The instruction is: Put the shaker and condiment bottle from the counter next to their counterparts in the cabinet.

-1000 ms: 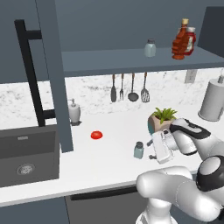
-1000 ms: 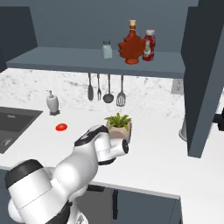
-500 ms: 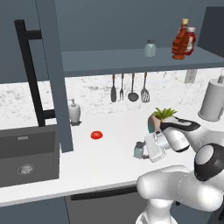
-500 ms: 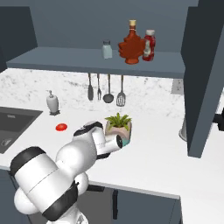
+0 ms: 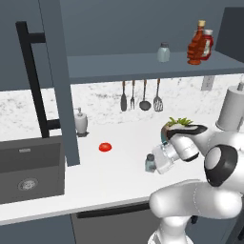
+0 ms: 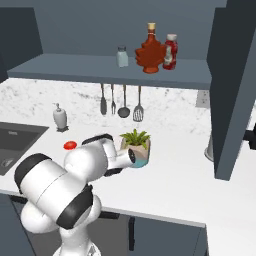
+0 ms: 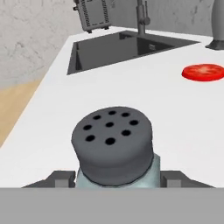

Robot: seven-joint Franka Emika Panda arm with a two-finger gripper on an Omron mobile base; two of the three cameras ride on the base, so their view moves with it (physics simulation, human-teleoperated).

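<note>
The counter (image 5: 109,174) carries the shaker (image 5: 150,163), standing upright, right of the sink (image 5: 28,172). The gripper (image 7: 114,178) reaches in level from the shaker's right, one dark tip either side of the glass body; contact cannot be confirmed.

Shakers, two: one on the counter (image 5: 109,183) at (image 5: 150,163), one on the cabinet (image 5: 114,66) shelf at (image 5: 163,52). Bottles on the shelf, two: one red-brown condiment bottle (image 5: 196,40) and one red ketchup bottle (image 5: 208,44). Hanging utensils (image 5: 141,95) on the wall, four. Soap pump bottle (image 5: 81,121), one. Red tomato slice (image 5: 105,147), one. Potted plant (image 6: 135,145), one. Sink basin (image 5: 29,169), one. Black bar handles (image 5: 34,81), several. Paper towel roll (image 5: 232,108), one.
</note>
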